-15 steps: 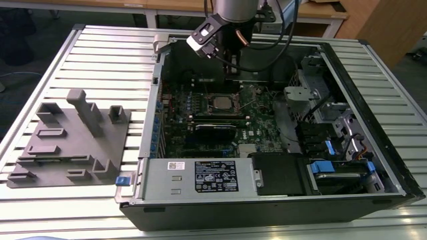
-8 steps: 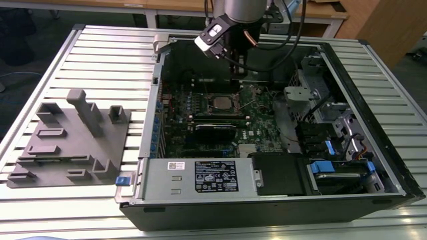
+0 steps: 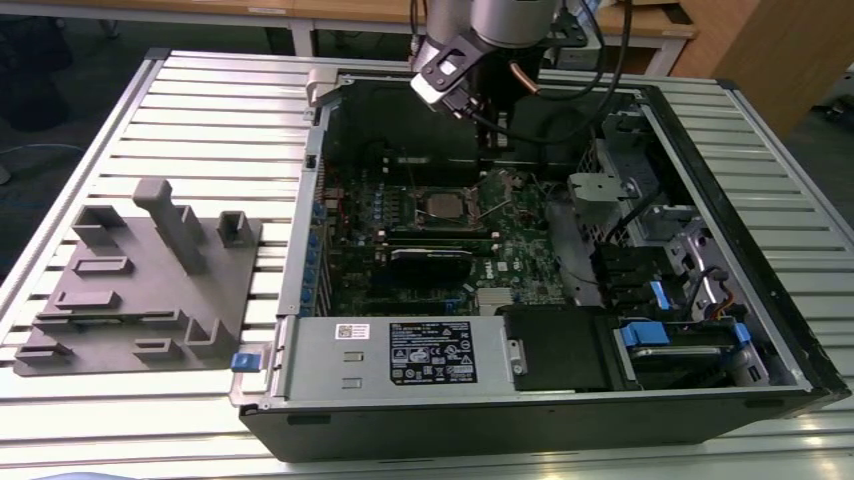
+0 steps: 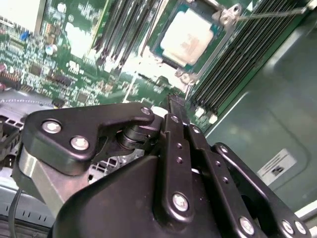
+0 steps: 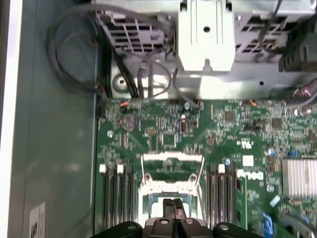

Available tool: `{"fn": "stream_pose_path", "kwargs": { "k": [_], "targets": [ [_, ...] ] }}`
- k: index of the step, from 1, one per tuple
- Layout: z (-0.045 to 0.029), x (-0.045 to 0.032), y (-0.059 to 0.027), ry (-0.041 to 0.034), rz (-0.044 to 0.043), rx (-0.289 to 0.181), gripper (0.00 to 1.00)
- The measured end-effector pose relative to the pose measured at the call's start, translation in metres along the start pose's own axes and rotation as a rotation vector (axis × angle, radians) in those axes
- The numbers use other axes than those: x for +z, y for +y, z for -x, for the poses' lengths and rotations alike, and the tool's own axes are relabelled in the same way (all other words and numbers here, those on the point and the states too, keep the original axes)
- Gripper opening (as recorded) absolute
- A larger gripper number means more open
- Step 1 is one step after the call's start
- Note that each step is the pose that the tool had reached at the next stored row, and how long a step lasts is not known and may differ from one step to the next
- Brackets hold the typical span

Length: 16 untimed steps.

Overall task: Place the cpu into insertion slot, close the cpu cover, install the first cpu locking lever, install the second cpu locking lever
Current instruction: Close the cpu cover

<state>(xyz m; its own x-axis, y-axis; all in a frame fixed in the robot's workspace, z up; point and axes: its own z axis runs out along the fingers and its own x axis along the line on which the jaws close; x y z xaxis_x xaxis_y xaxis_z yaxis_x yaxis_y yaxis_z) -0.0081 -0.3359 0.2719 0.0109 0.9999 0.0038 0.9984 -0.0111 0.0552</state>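
Fixture tray: at the exterior view's left you have a grey moulded tray lying on the slatted table, just beside the case.
Case: the open computer case takes up the centre and right of that frame, with its green motherboard facing up.
Power supply: a silver box with a label sits at lower centre, inside the near wall.
The cpu: look at mid-frame in the exterior view. The cpu sits flat in the insertion slot with its silver top up, as the second wrist view shows.
The cpu cover: the thin metal frame stands open to one side of the chip.
Lever: a thin wire lever runs off from the frame's corner tab. It is not latched.
Gripper: your gripper hangs at upper centre, over the board just behind the socket. Its fingers are pressed together and pinch nothing.
Drive bays: blue-tabbed bays fill the lower right.
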Motion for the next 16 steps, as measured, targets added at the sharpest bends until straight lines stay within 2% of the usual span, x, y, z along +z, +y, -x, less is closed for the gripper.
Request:
{"fn": "stream_pose_path", "kwargs": {
  "k": [16],
  "targets": [
    [-0.0012, 0.0039, 0.0478, 0.0000, 0.0000, 0.000, 0.10]
  ]
}}
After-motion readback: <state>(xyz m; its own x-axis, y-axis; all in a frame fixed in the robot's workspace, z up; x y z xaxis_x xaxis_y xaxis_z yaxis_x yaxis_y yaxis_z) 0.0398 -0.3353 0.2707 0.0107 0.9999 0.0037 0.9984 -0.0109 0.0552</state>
